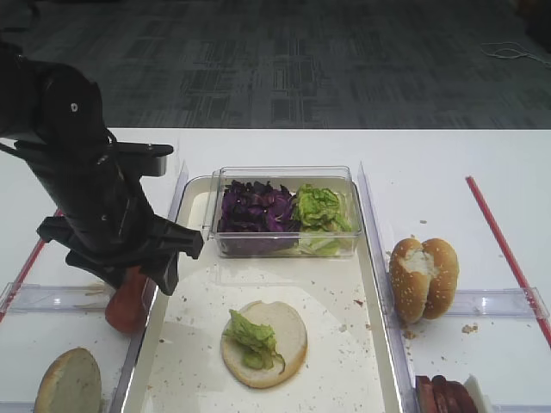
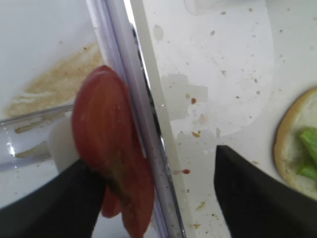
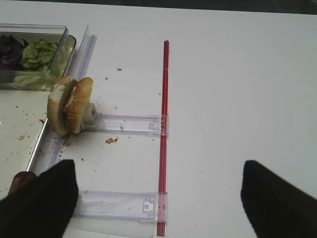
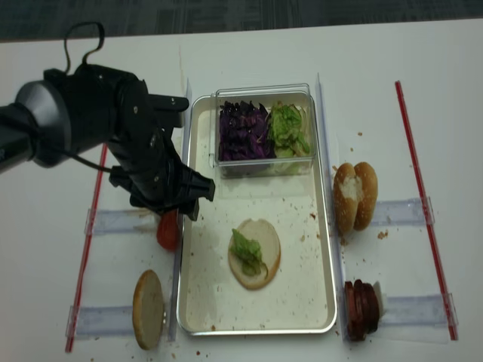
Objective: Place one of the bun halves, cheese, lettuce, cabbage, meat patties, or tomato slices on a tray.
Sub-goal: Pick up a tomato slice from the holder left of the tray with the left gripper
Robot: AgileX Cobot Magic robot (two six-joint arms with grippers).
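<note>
At the far left, 1 loose bun half (image 4: 149, 308) is standing on edge on the tabletop (image 4: 45, 249), just outside the tray (image 4: 198, 302). Just above it the left tool (image 2: 156, 196) is hanging over the tomato slices (image 2: 111, 148), which are standing on edge against a clear holder, right beside the tray's left rim. In the left wrist view its jaws are spread apart: 1 finger is lying against the face of the nearest slice, the other is sitting well across the rim over the tray floor. Nothing is clamped or lifted, so I judge the tomato pick is only being set up. The slices' flat faces are pointing sideways toward the tray, and the stack's long axis is running roughly along the rim.

Inside the tray, 1 bun half is lying cut face up with a piece of lettuce (image 4: 247, 253) on it, so 2 layers are already placed. Behind it, a clear box (image 4: 264, 128) is holding the cabbage (image 4: 241, 130) and more lettuce.

To the right, 2 bun halves are standing on edge, and the meat patties (image 4: 361, 307) are waiting untouched nearer the front. The right tool (image 3: 158, 198) is hovering open over bare tabletop, gripping nothing.
</note>
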